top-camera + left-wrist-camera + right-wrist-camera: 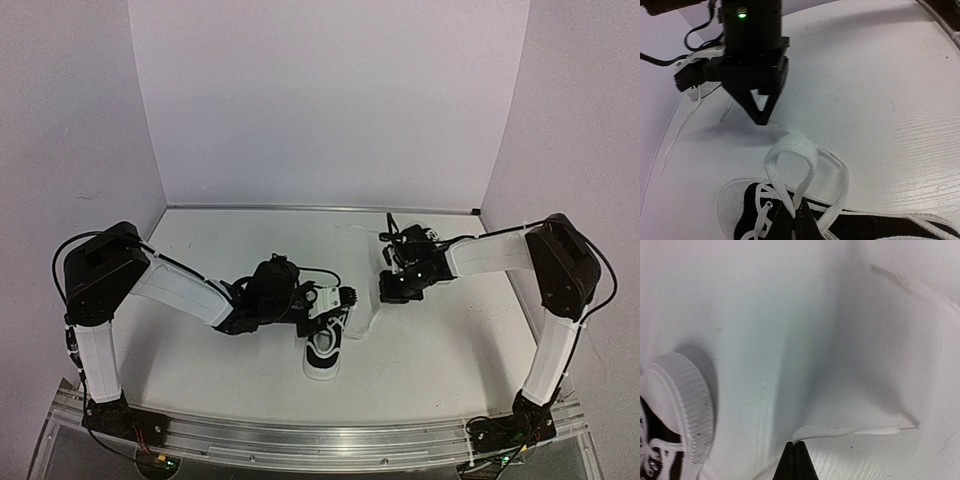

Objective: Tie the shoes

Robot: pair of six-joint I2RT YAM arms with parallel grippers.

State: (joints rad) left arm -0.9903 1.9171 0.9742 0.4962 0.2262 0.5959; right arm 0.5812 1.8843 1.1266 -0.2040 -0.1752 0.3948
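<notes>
White table, left fingers pinching lace loop, right fingers pinching lace end

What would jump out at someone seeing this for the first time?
A small black sneaker sits on the white table, toward its front. The left fingers pinch a white lace loop standing above it. The right fingers are shut on a lace end lying flat, off to one side of the toe cap.
</notes>
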